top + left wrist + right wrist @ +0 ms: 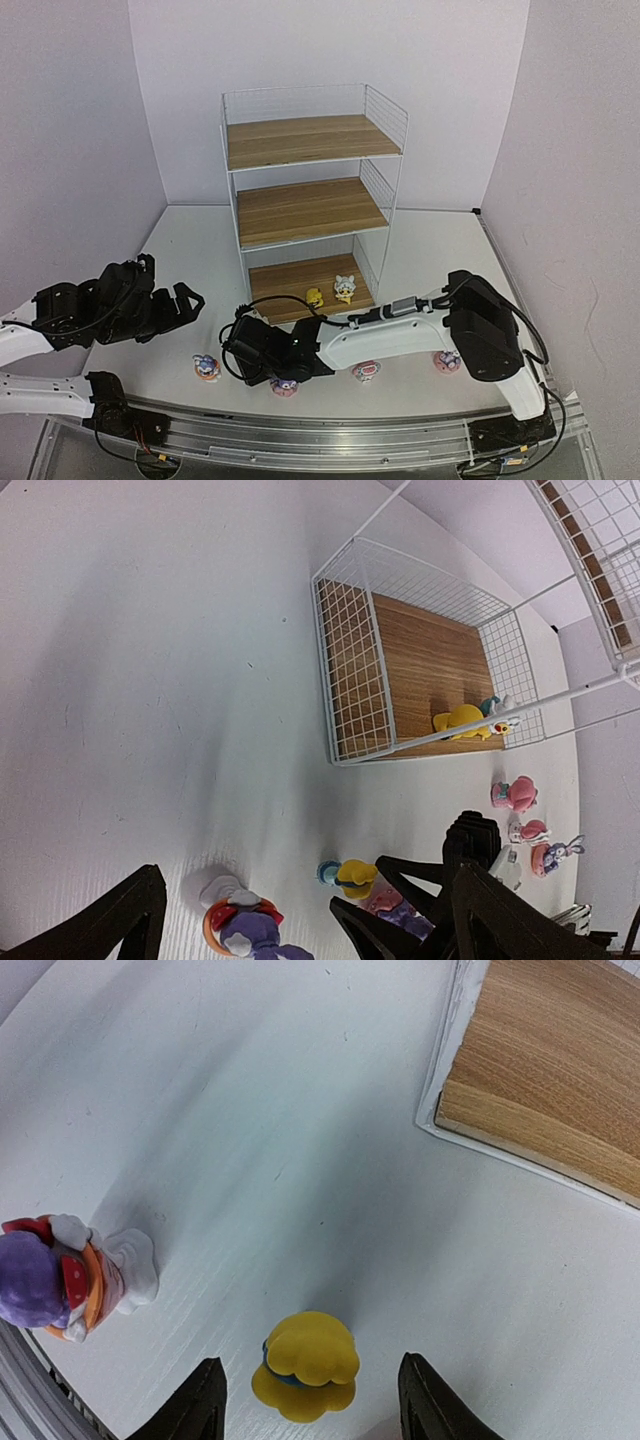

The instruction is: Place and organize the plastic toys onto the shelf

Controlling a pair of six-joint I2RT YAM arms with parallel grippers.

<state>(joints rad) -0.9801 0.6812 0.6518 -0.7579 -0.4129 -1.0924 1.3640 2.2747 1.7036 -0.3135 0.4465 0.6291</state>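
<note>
Right tool (311, 1375): jaws wide apart, holding nothing. Its two dark fingers (205, 1400) stand either side of a small yellow plastic figurine (300, 1345) on the white counter (300, 1110), with a gap showing on both sides. It cannot be told from the right wrist view whether the fingers touch the counter.

Left tool (190, 308): open and empty, held above the left part of the counter, well apart from the toys.

Three-tier white wire rack with brown wood-grain boards (310, 140): upright at centre, beyond both arms. Top and middle boards are bare. On the bottom board, near its front edge, a yellow figurine (314, 296) stands just beside a white-and-yellow figurine (344, 288).

On the counter in front of the rack:
- purple-headed figurine on a round base (45, 1280), left of the right tool
- three pink figurines (515, 793), grouped to the right
</note>
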